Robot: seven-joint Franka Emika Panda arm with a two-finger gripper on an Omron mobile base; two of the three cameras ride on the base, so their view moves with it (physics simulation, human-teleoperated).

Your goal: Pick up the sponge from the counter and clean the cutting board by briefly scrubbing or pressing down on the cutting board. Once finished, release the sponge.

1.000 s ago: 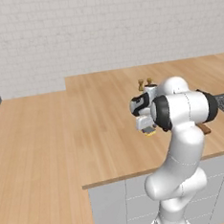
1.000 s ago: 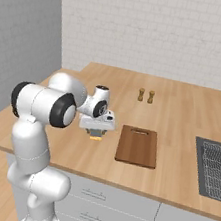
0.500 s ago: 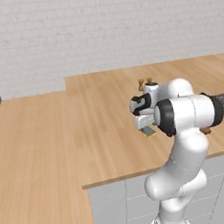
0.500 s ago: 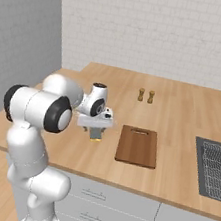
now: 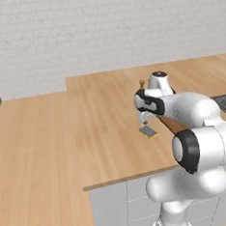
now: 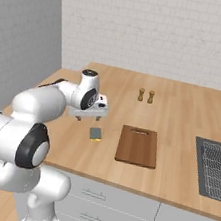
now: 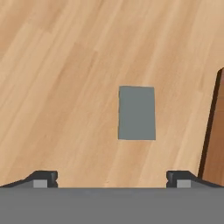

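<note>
I am seeing the arm covering most of the cutting board [image 5: 170, 124] in the left base view, and the hand view's right edge is cropping it.

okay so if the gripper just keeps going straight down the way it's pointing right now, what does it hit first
Most likely the sponge. The open gripper points down at the counter, with the sponge lying just ahead of its fingertips in the hand view. Depth is unclear, so it might touch bare counter beside it. The cutting board lies off to one side.
</note>
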